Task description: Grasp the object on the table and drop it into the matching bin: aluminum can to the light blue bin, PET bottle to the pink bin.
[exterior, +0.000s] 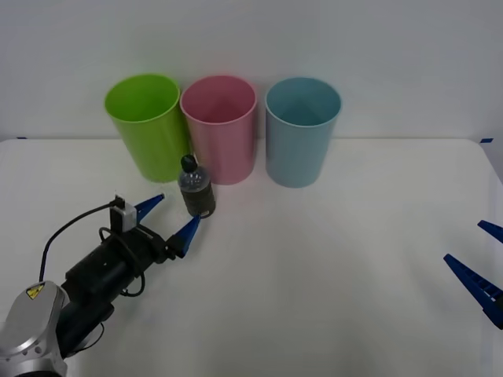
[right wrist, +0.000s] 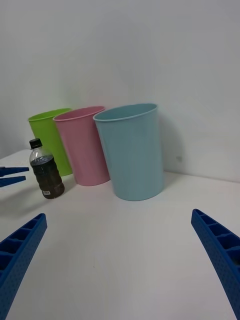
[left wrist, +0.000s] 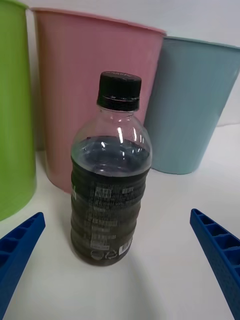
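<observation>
Left tool (exterior: pixel 170 215), fingers spread wide and empty, flanks the upright PET bottle (exterior: pixel 196 188) before the pink bin (exterior: pixel 219 126); right tool (exterior: pixel 481 265) waits open.

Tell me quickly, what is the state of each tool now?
Left tool: open, holding nothing, its fingers just short of the bottle.
Right tool: open, holding nothing, far off at the table's right edge.

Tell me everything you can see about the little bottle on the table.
The PET bottle is small and clear, with a round black cap and a dark brown printed label around its body. It stands upright on the white table, just in front of the pink bin, capped. The left gripper is open, its blue fingers near the bottle on either side, not yet closed on it.
</observation>
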Robot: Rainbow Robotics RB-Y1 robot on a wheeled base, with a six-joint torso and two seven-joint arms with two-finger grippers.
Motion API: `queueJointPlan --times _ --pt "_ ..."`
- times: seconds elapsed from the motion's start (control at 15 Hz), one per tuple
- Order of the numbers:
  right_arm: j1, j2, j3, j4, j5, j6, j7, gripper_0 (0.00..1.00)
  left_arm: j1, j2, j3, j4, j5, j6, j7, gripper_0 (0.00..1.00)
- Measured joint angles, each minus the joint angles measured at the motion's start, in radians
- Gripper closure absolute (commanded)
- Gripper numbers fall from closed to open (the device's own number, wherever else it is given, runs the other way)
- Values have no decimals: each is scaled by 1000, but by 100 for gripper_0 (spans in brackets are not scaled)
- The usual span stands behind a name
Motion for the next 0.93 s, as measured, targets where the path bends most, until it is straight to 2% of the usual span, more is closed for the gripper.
queueJointPlan --times 0.47,0.93 --pt "0 0 0 0 0 0 0 0 -107 -3 -10 117 -2 54 -39 0" --pt "0 0 0 0 0 0 0 0 -160 -65 0 136 -89 115 -42 0"
